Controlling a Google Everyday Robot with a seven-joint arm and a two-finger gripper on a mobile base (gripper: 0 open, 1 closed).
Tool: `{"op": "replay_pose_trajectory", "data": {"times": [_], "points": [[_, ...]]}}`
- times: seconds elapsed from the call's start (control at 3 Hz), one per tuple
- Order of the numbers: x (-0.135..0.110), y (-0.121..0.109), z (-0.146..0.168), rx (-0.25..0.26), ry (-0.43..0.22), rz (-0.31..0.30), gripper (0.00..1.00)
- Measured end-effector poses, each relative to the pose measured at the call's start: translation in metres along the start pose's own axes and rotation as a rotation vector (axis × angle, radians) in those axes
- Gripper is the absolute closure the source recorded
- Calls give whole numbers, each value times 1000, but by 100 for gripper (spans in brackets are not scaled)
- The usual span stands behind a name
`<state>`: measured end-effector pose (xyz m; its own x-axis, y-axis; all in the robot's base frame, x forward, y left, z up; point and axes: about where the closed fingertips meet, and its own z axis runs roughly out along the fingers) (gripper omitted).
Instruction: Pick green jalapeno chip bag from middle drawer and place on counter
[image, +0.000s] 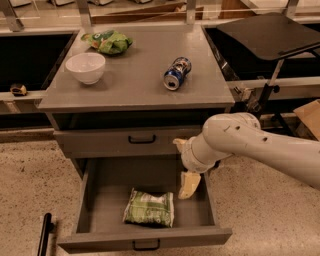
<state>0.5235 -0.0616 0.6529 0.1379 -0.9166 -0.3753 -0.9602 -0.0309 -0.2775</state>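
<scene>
You're seeing the green jalapeno chip bag (149, 208) lying flat near the middle drawer's (107, 182) front edge, its long axis running left-right. The gripper (189, 185) is hanging just right of it (grip unreadable).

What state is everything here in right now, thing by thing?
middle drawer, pulled open
green jalapeno chip bag, lying flat on its floor
gripper, over the drawer, right of the bag, apart
upper drawer, closed
blue can, on its side on the counter
white bowl, upright
</scene>
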Motion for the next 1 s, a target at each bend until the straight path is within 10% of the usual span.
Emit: {"op": "replay_pose_trajectory", "data": {"times": [1.0], "points": [[74,10,120,-64,-80,178,0]]}}
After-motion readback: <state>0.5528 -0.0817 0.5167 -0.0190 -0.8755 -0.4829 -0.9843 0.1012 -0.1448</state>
